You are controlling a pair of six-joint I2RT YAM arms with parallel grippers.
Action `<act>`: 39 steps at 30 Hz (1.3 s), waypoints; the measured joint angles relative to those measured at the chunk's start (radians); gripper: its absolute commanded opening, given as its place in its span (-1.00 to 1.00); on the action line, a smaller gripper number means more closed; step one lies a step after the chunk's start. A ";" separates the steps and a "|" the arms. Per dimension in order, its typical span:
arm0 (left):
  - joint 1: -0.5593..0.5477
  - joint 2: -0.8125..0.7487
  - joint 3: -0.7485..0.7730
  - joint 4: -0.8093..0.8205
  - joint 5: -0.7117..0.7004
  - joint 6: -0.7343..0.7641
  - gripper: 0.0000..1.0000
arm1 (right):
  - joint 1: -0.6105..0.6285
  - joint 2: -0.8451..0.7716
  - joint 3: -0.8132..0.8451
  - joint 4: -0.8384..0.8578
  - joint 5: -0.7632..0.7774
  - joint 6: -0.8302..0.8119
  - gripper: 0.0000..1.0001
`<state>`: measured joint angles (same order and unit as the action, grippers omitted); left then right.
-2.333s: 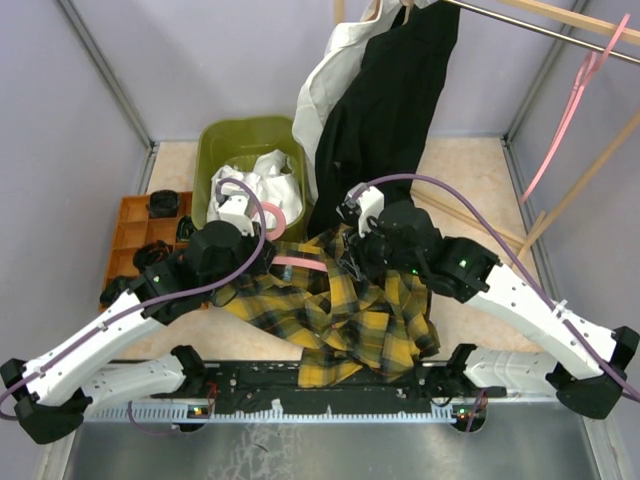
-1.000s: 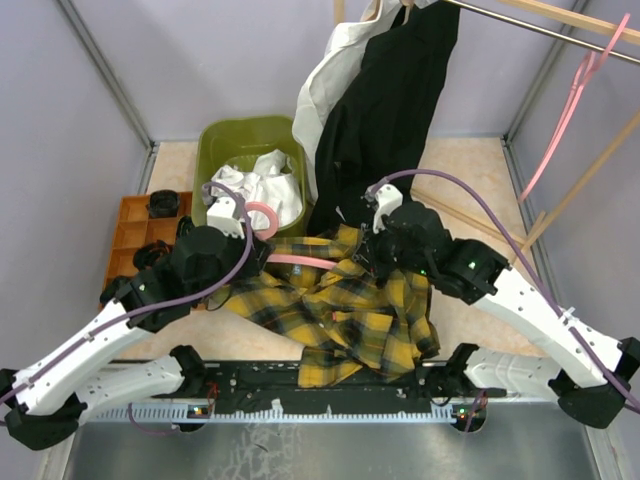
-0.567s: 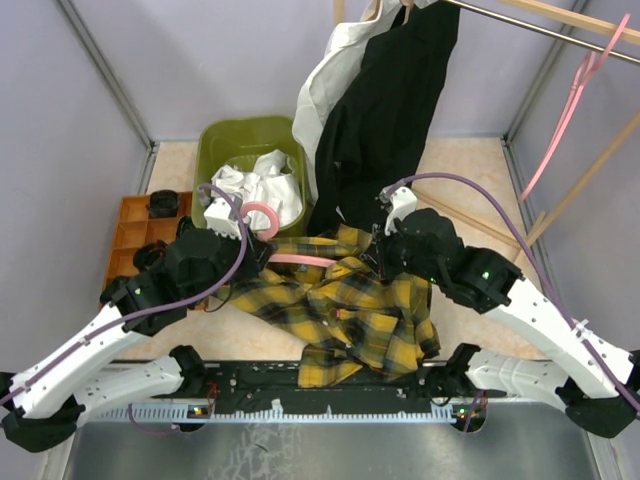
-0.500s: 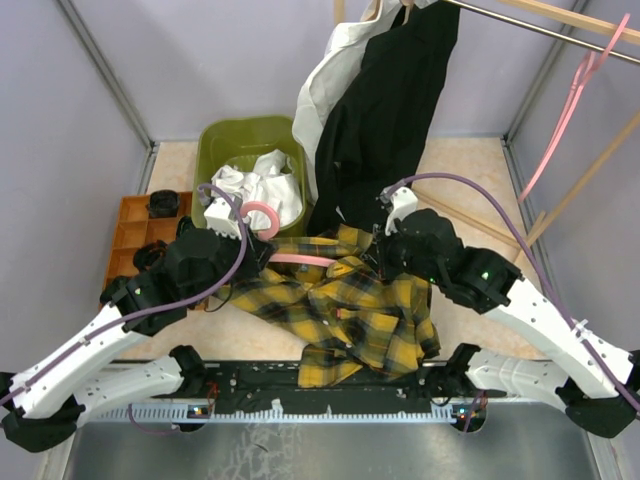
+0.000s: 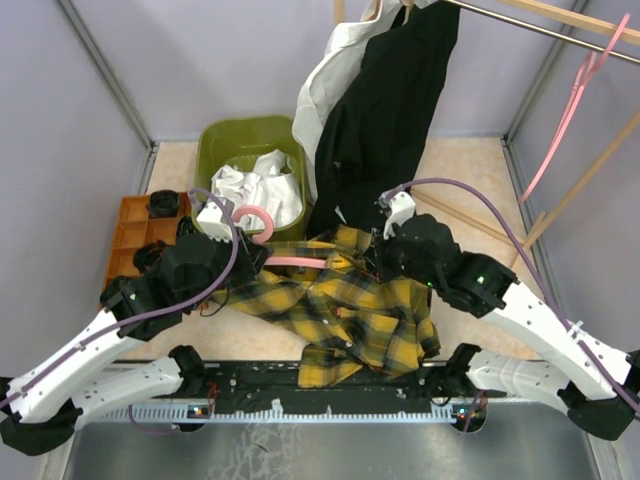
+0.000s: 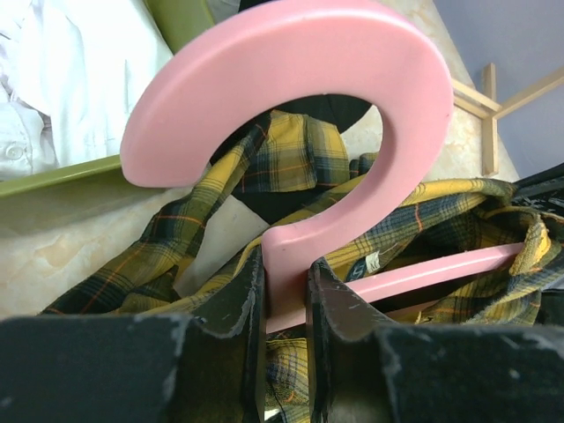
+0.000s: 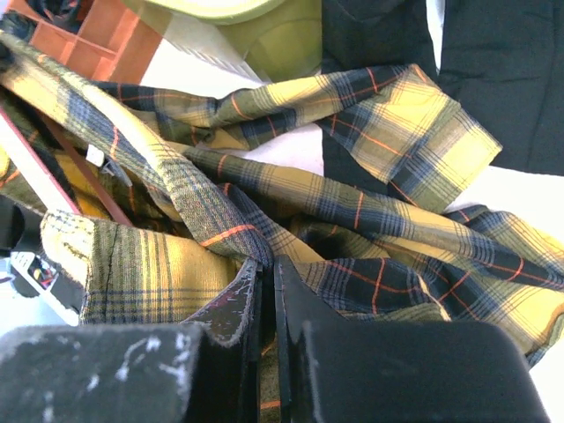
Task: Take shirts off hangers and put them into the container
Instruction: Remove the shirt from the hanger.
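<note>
The yellow-and-black plaid shirt [image 5: 350,320] lies bunched on the table between the arms, still threaded on a pink hanger [image 5: 295,260]. My left gripper [image 6: 284,264] is shut on that hanger's neck just below its hook [image 6: 291,53], beside the olive-green container [image 5: 225,140]. A white shirt [image 5: 260,185] lies in the container. My right gripper [image 7: 267,264] is shut on a fold of the plaid shirt [image 7: 352,211] at its right upper edge. A black shirt [image 5: 390,110] and a cream shirt [image 5: 325,90] hang from the rail behind.
An orange compartment tray [image 5: 135,225] sits left of the container. Another pink hanger [image 5: 570,100] hangs from the rail at the right, above slanted wooden poles [image 5: 580,180]. Grey walls close in both sides.
The left gripper has drawn the hanger hook slightly left toward the container. The right gripper has shifted right with its fold, pulling the plaid cloth flatter.
</note>
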<state>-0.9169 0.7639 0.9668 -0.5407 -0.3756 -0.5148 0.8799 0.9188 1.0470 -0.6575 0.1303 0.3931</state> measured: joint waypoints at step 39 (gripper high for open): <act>-0.006 -0.225 -0.093 0.005 -0.121 -0.045 -1.00 | -0.011 -0.009 0.020 -0.063 -0.111 -0.048 -1.00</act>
<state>-0.9226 0.5392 0.8738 -0.5354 -0.4965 -0.5602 0.8688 0.9100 1.0672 -0.7204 0.0193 0.3447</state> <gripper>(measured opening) 0.227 0.014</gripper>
